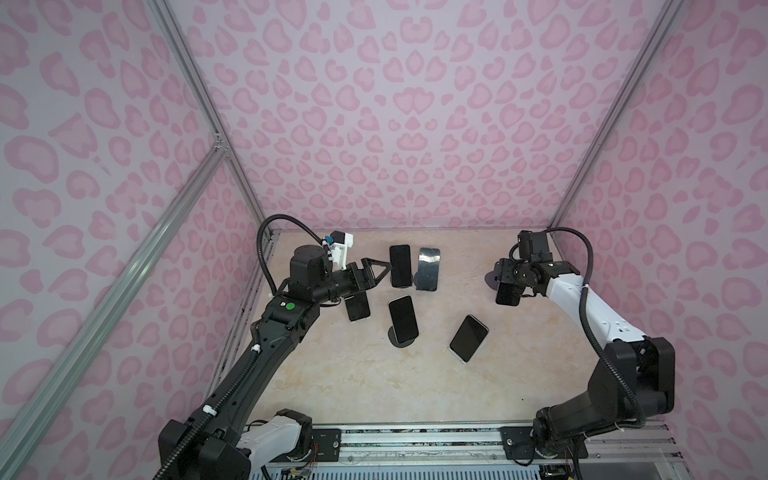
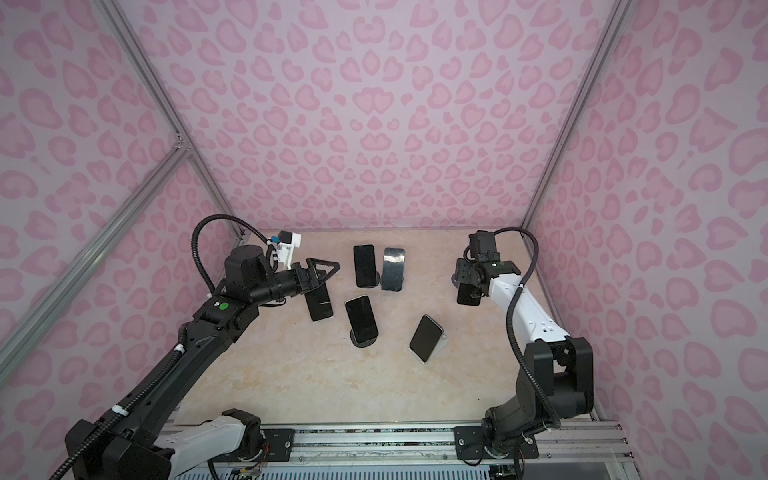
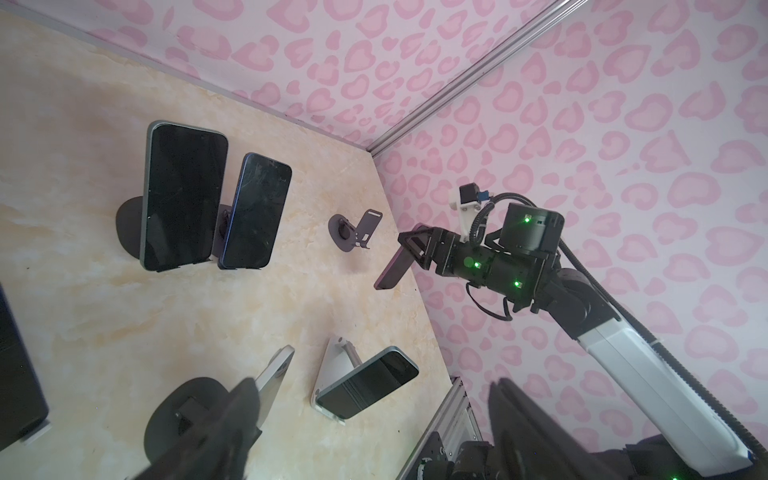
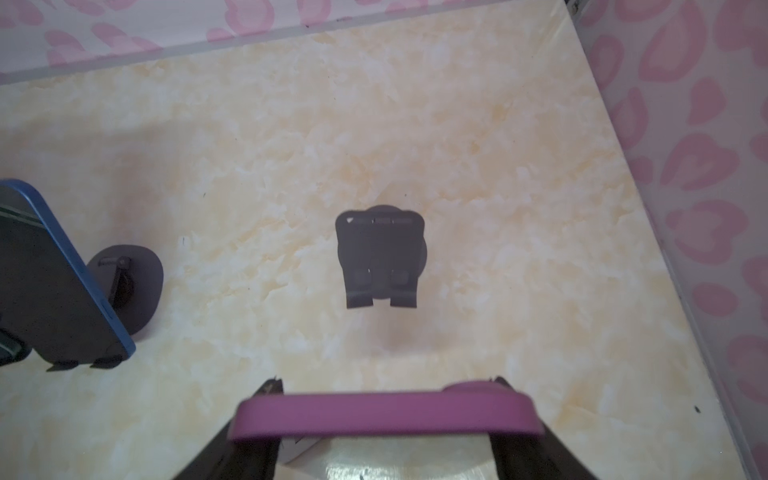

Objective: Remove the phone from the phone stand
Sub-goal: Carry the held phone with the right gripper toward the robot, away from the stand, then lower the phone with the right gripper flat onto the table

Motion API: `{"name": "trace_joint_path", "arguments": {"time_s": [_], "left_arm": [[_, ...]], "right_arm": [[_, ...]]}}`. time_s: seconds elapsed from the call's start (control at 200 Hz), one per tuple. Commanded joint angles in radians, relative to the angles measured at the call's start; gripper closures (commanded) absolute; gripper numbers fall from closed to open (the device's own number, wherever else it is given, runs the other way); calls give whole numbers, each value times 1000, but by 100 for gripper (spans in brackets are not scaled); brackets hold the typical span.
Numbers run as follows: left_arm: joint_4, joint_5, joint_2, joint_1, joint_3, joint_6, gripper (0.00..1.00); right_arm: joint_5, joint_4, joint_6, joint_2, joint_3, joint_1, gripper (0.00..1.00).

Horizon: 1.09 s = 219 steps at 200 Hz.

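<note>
Right wrist: purple phone (image 4: 386,415) between blurred fingers (image 4: 536,461), only edge showing.

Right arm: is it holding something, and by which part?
Yes: the right tool clamps a purple phone across its width, near one end, one jaw on each long edge. The phone hangs clear of the empty stand.
</note>
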Motion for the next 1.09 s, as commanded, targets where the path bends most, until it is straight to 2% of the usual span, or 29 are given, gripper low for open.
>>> {"name": "trace_joint_path", "arguments": {"time_s": [0.0, 0.29, 0.66, 1.09], "left_arm": [[49, 11, -9, -2, -5, -9, 11], [63, 14, -21, -7, -14, -21, 11], [63, 11, -21, -9, -17, -18, 11], [63, 11, -15, -9, -18, -19, 11]], "right_arm": [[5, -57, 1, -42, -46, 0, 37], [-124, -113, -2, -47, -131, 4, 39], [-146, -140, -24, 44, -208, 5, 38], [-191, -127, -19, 148, -202, -12, 40]]}}
